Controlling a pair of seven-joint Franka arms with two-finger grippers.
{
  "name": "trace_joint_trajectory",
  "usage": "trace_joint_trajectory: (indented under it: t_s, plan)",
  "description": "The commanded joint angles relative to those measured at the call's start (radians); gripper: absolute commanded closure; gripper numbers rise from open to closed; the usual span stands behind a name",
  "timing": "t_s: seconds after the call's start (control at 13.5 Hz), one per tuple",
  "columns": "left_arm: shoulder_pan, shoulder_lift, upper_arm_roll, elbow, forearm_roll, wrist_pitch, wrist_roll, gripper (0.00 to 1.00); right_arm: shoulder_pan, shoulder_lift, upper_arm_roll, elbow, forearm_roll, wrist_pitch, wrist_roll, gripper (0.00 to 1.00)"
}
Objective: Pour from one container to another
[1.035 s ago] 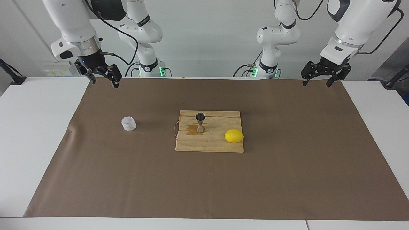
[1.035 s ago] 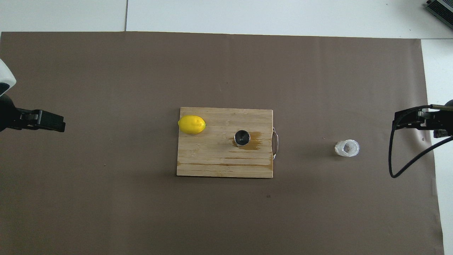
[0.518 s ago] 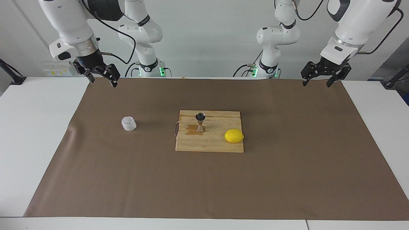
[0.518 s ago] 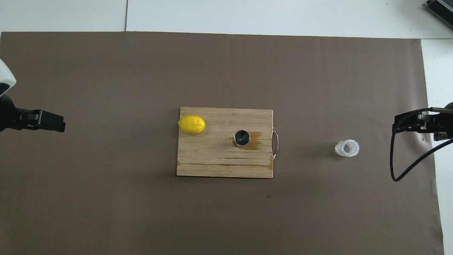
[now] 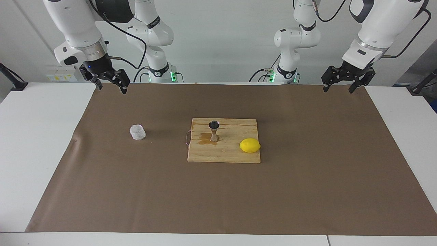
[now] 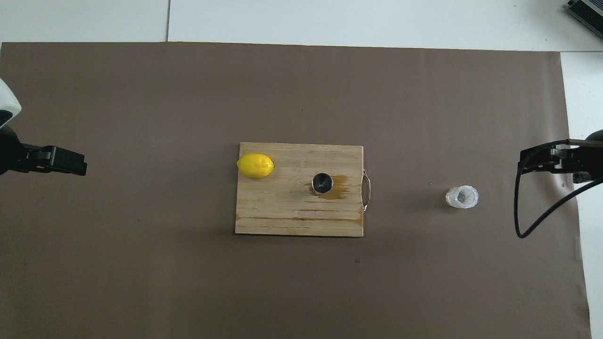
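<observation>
Robotics lab, two table-mounted arms [image 5: 153, 41], paper-covered table [image 5: 307, 191]

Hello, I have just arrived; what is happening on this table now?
Nothing is held at this moment. The glass cup stands on the brown mat, toward the right arm's end. The steel jigger stands upright on the wooden board, in a wet stain, with a lemon on the board beside it. The right pincer and the left pincer hang open above the mat's right and left ends.
</observation>
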Motion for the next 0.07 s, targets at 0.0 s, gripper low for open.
trace_joint_trajectory:
  t_s: [0.0]
  plan:
    - [0.002, -0.023, 0.003, -0.018, -0.010, -0.009, 0.003, 0.00, -0.020, 0.014, 0.016, 0.026, 0.025, -0.024, -0.020, 0.00]
